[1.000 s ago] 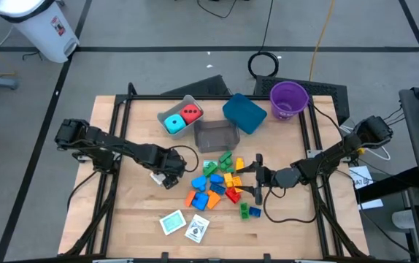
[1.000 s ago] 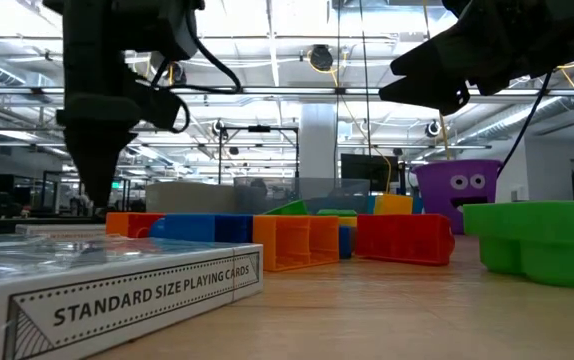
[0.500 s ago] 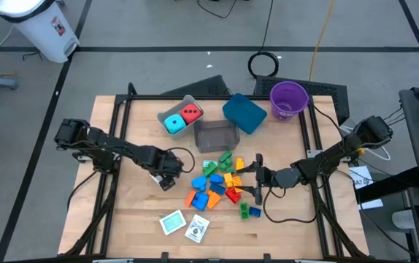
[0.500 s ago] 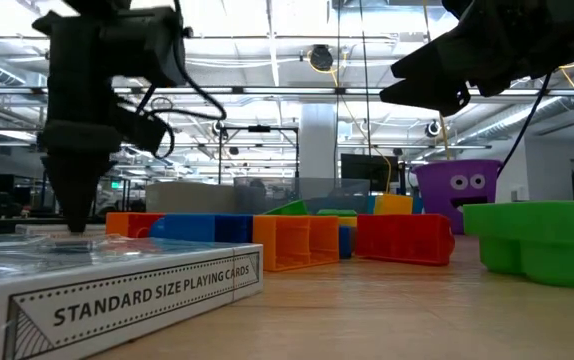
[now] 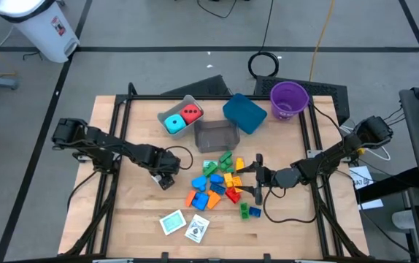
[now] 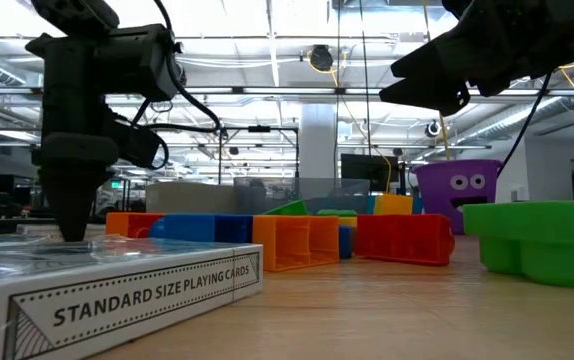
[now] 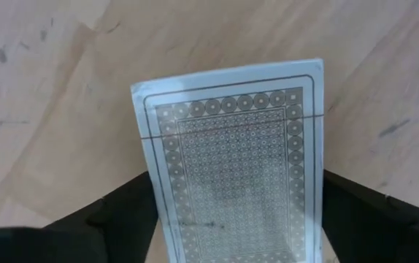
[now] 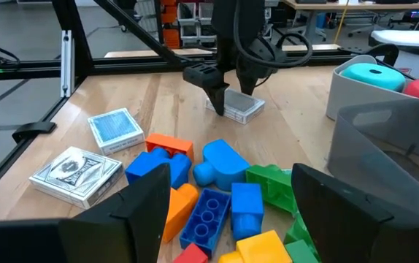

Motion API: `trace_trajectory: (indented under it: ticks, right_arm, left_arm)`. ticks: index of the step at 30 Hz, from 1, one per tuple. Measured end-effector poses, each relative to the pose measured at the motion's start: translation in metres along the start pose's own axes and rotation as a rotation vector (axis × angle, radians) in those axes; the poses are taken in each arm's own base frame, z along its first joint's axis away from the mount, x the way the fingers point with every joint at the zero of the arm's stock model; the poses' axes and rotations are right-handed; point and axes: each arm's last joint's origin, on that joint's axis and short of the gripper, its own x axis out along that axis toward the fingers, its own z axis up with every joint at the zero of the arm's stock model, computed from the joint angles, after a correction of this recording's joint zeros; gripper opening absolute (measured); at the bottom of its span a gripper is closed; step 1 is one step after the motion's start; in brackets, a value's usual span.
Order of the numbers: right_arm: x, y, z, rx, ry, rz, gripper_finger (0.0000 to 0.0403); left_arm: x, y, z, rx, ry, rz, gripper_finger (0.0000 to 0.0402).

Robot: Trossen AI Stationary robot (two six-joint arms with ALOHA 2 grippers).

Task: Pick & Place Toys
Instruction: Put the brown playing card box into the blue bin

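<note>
Left gripper is sitting low over a small flat grey-backed patterned card deck on the wooden table, left of the pile of coloured plastic building bricks. Left wrist view: fingers are spread wide, straddling the deck across its short width, its long axis running straight away from the wrist; whether the pads are touching it is unclear. Right gripper is waiting open at the pile's right edge, farther from the deck. Deck's near end is cut off by the frame; the high view barely shows it under the gripper.
</note>
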Motion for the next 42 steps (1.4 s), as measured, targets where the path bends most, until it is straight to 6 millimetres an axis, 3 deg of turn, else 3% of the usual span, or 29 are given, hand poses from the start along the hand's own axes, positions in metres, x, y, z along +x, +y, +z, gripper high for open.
trace_trajectory:
  ticks: [5,11,17,23,29,34,42]
  right_arm:
    - [0.0,0.0,0.0,0.002,-0.003,0.001,0.0256]
    - [0.0,0.0,0.003,-0.005,-0.029,0.003,0.0256]
    - [0.004,-0.001,0.003,-0.08,-0.053,-0.014,0.0256]
    - [0.021,0.0,0.003,-0.221,-0.064,-0.063,0.0256]
    - [0.054,0.017,0.011,-0.411,-0.052,-0.064,0.0256]
    - [0.08,0.026,0.017,-0.427,-0.066,0.028,0.0256]
    - [0.102,0.025,0.016,-0.492,-0.075,0.068,0.0244]
  left_arm:
    - [-0.013,-0.009,0.009,0.068,-0.032,0.004,0.0311]
    - [-0.048,-0.04,0.025,0.173,-0.152,-0.097,0.0311]
    - [-0.085,-0.081,0.031,0.35,-0.29,-0.345,0.0311]
    - [-0.106,-0.106,0.031,0.453,-0.34,-0.609,0.0311]
    - [-0.112,-0.11,0.036,0.461,-0.373,-0.701,0.0311]
    - [-0.112,-0.106,0.041,0.444,-0.382,-0.697,0.0311]
    - [-0.11,-0.104,0.045,0.456,-0.379,-0.703,0.0311]
